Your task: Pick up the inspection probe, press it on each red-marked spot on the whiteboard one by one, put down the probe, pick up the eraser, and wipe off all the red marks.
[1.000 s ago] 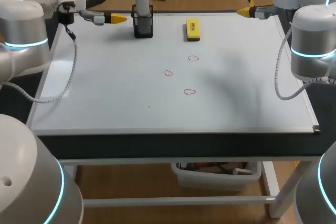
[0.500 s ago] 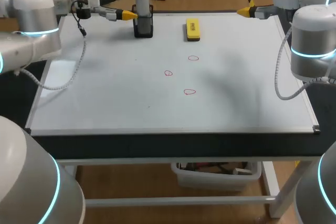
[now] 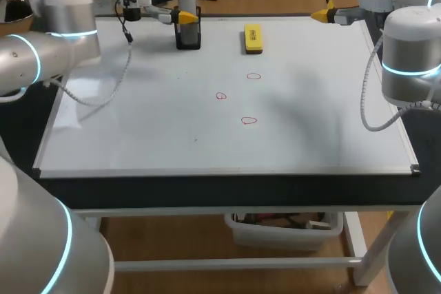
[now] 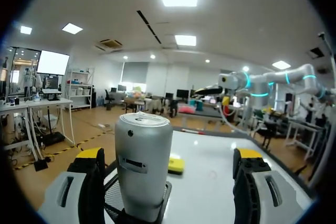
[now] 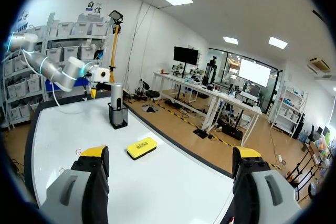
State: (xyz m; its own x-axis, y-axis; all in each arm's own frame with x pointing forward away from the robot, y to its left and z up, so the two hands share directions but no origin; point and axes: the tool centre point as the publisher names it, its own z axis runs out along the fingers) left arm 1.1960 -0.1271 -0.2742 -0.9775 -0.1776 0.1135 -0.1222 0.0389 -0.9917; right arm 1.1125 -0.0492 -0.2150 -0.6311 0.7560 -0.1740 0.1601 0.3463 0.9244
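- The left gripper hangs at the far left of the whiteboard, its yellow-tipped fingers spread wide and gripping nothing.
- The inspection probe, a grey cylinder, stands upright between those fingers. It is much closer to the far finger, and neither finger appears to touch it.
- A black mesh holder wraps the probe's base below the fingertips, so only the upper body is free.
- Just right of the holder, ahead of the gripper, the yellow eraser lies flat along the board's far edge.
- Three small red marks sit near the middle of the board, nearer than the eraser: one far, one left and one near.
- The right gripper is held at the board's far right corner, well apart from the probe. Its fingers are also wide apart, with nothing between them.
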